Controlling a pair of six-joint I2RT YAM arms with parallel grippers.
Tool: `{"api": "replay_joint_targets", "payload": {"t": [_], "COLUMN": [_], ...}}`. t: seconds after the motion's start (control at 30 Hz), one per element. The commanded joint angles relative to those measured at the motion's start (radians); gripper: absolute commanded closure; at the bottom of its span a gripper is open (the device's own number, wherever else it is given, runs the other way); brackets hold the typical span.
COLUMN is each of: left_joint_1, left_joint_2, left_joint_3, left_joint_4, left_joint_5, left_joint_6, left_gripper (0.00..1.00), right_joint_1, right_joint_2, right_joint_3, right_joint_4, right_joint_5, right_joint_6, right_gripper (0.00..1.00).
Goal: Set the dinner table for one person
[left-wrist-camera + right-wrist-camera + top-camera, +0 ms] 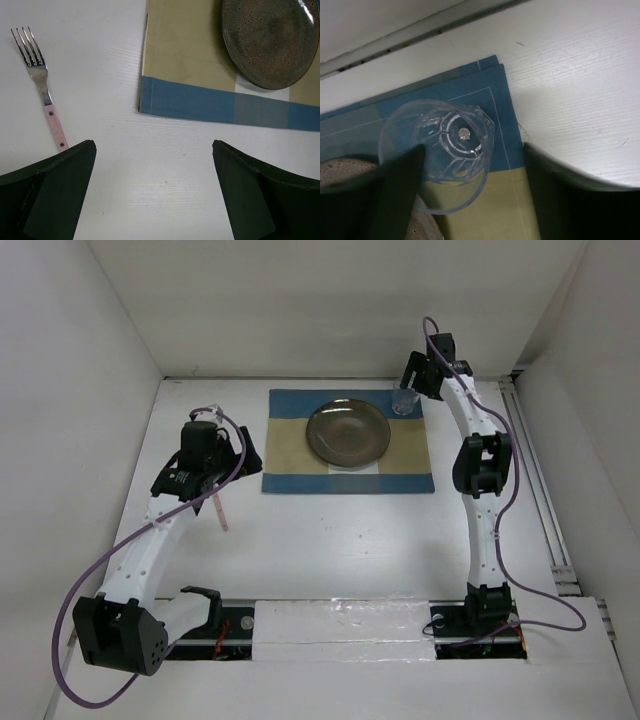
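The white surface [340, 540] spans the whole floor under both arms. A fork [45, 90] lies beside the left tool [154, 146], which is spread wide and empty. On the mat [290, 465] sit a plate [348, 432] and, at the far right corner, a glass [462, 135]. The right tool [474, 150] hangs above the glass, wide apart, gripping nothing.

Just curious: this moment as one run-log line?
left hand: open, beside fork | right hand: open, at glass | plate: on placemat
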Motion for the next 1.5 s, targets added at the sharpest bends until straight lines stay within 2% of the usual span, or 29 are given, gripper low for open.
{"api": "replay_joint_targets", "payload": {"t": [0.0,0.1,0.17,0.33,0.47,0.53,0.57,0.6,0.7,0.73,0.93,1.1,1.27,1.37,1.47], "left_joint_1": [0.006,0.006,0.006,0.006,0.006,0.006,0.006,0.006,0.006,0.006,0.006,0.006,0.006,0.006,0.006], "left_joint_2": [-0.003,-0.003,-0.015,-0.072,-0.104,-0.104,-0.104,-0.104,-0.127,-0.141,-0.15,-0.19,-0.201,-0.192,-0.203], "left_joint_3": [-0.007,-0.007,-0.007,0.012,0.012,0.022,0.023,0.033,0.033,0.033,0.024,0.024,0.024,0.033,0.033], "left_joint_4": [0.021,0.012,0.012,-0.041,-0.042,-0.051,-0.051,-0.051,-0.051,-0.051,-0.038,-0.038,-0.038,-0.048,-0.057], "left_joint_5": [0.012,-0.023,-0.072,-0.225,-0.274,-0.274,-0.274,-0.274,-0.262,-0.253,-0.219,-0.241,-0.241,-0.241,-0.264], "left_joint_6": [0.015,0.015,-0.01,-0.066,-0.088,-0.088,-0.088,-0.088,-0.088,-0.088,-0.088,-0.079,-0.079,-0.079,-0.079], "left_gripper": [0.0,0.0,0.0,0.0,0.0,0.0,0.0,0.0,0.0,0.0,0.0,0.0,0.0,0.0,0.0], "right_joint_1": [0.003,0.003,0.003,-0.024,-0.098,-0.135,-0.158,-0.158,-0.158,-0.176,-0.278,-0.298,-0.325,-0.325,-0.316], "right_joint_2": [-0.014,-0.066,-0.169,-0.48,-0.612,-0.667,-0.701,-0.788,-0.948,-0.973,-1.027,-1.014,-0.933,-0.909,-0.921], "right_joint_3": [0.074,0.083,0.028,-0.248,-0.444,-0.536,-0.599,-0.762,-1.055,-1.105,-1.354,-1.44,-1.481,-1.518,-1.543], "right_joint_4": [0.053,0.053,0.062,0.149,0.03,-0.015,-0.015,0.031,0.164,0.175,0.231,0.241,0.267,0.267,0.271], "right_joint_5": [-0.043,-0.031,0.053,0.135,0.157,0.118,0.108,0.107,0.164,0.164,0.126,0.095,0.069,0.037,0.061], "right_joint_6": [-0.002,-0.011,-0.02,-0.094,-0.094,-0.057,-0.048,-0.048,0.004,0.024,0.09,0.129,0.129,0.129,0.12], "right_gripper": [0.08,0.0,0.0,0.0,0.0,0.0,0.0,0.0,0.0,0.0,0.0,0.0,0.0,0.06,0.19]}}
